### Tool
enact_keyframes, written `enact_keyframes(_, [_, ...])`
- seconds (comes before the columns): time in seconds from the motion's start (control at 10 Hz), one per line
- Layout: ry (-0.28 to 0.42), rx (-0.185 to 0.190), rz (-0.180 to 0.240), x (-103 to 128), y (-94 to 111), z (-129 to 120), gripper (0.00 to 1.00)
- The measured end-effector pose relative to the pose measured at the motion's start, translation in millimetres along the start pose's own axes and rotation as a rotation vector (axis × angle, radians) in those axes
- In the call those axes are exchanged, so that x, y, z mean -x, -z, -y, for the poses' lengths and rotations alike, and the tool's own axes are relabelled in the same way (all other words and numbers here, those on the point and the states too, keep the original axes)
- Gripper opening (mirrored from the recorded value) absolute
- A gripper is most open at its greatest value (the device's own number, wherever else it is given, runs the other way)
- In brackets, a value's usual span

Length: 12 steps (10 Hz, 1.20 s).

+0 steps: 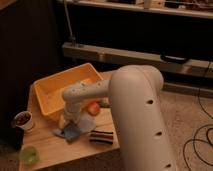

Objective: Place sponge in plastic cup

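A green plastic cup [28, 155] stands at the front left corner of the wooden table [50, 150]. A flat bluish thing [71, 132], which may be the sponge, lies on the table in front of the yellow bin. My gripper [67, 122] points down right over its left part, at the end of my white arm [135, 100]. I cannot tell whether it touches or holds the bluish thing. The arm's wrist hides the spot just behind it. The cup is apart from the gripper, to its front left.
A yellow bin [50, 90] sits at the back of the table. A white cup with dark contents [22, 120] stands at the left edge. An orange object [93, 107] and a dark striped item [101, 136] lie right of the gripper. Dark shelving stands behind.
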Motion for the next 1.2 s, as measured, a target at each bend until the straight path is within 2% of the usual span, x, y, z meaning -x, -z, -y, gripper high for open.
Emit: enact_keyframes(1.2, [-0.003,-0.006,-0.003,-1.3,2.8,4.1,0.80])
